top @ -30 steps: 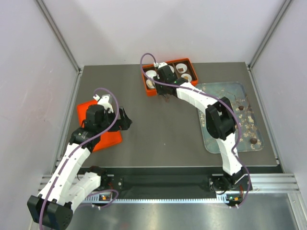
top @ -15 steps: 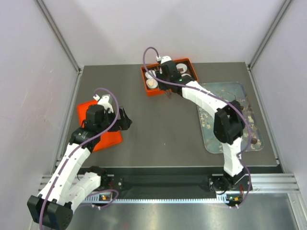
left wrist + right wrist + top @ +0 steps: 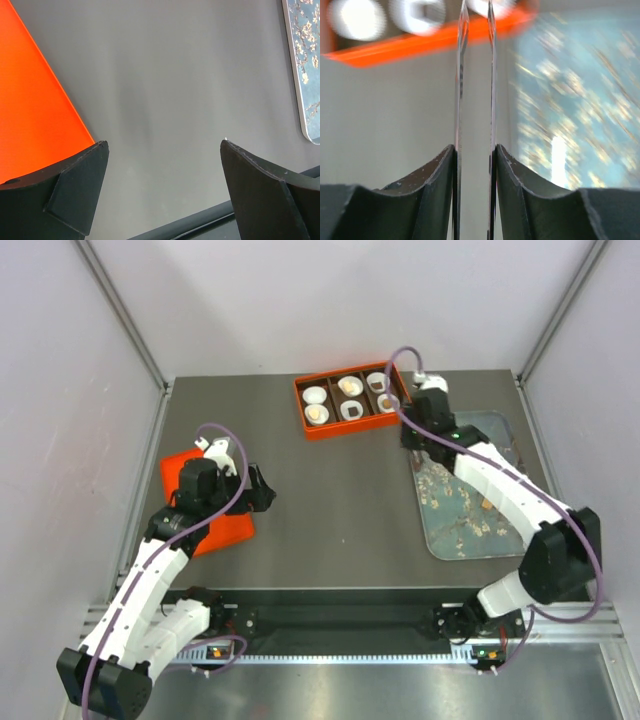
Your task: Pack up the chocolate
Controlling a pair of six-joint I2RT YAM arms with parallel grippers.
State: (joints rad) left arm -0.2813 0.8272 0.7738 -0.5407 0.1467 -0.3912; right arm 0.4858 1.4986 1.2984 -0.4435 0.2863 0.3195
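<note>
The orange box (image 3: 350, 405) at the back holds white paper cups, and several of them hold a chocolate, such as a tan one (image 3: 318, 414) and a dark one (image 3: 353, 410). My right gripper (image 3: 412, 455) hangs over the left edge of the grey-blue tray (image 3: 470, 530). Its thin blades (image 3: 476, 20) stand a narrow gap apart with nothing between them. My right arm hides much of the tray, and I cannot tell loose lumps from the print. My left gripper (image 3: 265, 490) is open and empty (image 3: 162, 145) above the bare table, right of the orange lid (image 3: 205, 500).
The right wrist view is blurred, with the orange box (image 3: 420, 42) ahead and the tray (image 3: 580, 100) to the right. The left wrist view shows the orange lid (image 3: 30, 100), a tray corner (image 3: 305, 65) and the table's dark front rail (image 3: 190, 225).
My right arm has swung from over the orange box rightwards to the tray's left edge. A dark chocolate now shows in a middle cup. The left arm has not moved.
</note>
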